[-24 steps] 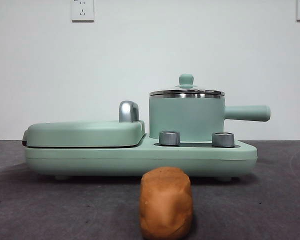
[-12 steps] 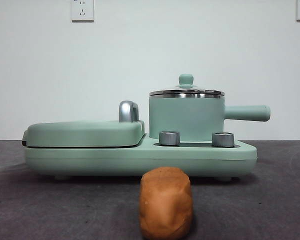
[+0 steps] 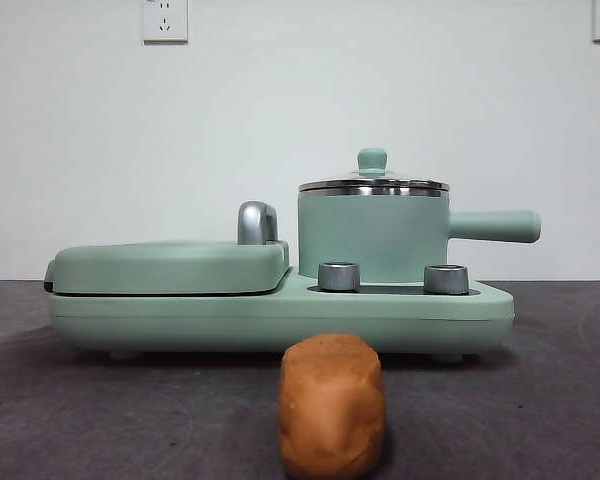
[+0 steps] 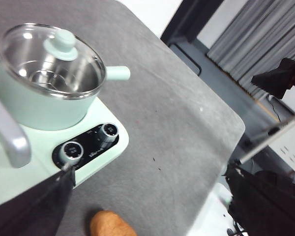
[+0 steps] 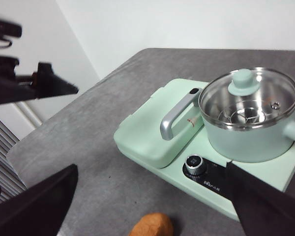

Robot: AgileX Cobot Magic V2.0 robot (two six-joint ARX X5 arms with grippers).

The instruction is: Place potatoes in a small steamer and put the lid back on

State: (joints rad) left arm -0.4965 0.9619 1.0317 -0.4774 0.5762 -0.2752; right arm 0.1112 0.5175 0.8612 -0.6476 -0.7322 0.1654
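I see the orange-brown, rounded oblong potato (image 3: 332,404) lying on the dark grey table (image 3: 540,400), alone in front of the appliance and apart from it; each wrist camera catches only its upper part (image 4: 110,225) (image 5: 152,225). Behind it stands the small mint-green cylindrical steamer pot (image 3: 373,237) with its steel rim and straight side handle. The round clear glass lid (image 3: 373,184) with the small mint-green knob sits on the pot, closed. Through the glass, from my wrist cameras, I see a steel rack inside the pot (image 4: 46,81) (image 5: 250,118) and no potato.

The pot rests on the flat mint-green appliance base (image 3: 280,315), with two round metal dials (image 3: 340,276) just in front of it. Beside the pot, on the same base, lies the flat mint-green griddle cover (image 3: 170,266) with its curved chrome handle (image 3: 257,222).

Both arms hang high above the table, well away from everything. The right gripper (image 5: 152,196) stands wide open, its two black jaws far apart with the potato and base seen between them, holding nothing. The left gripper (image 4: 34,206) stands wide open too, one black jaw near the edge of the base in that camera, holding nothing. Neither gripper shows in the front view. Two white wall sockets (image 3: 166,20) sit on the wall behind.
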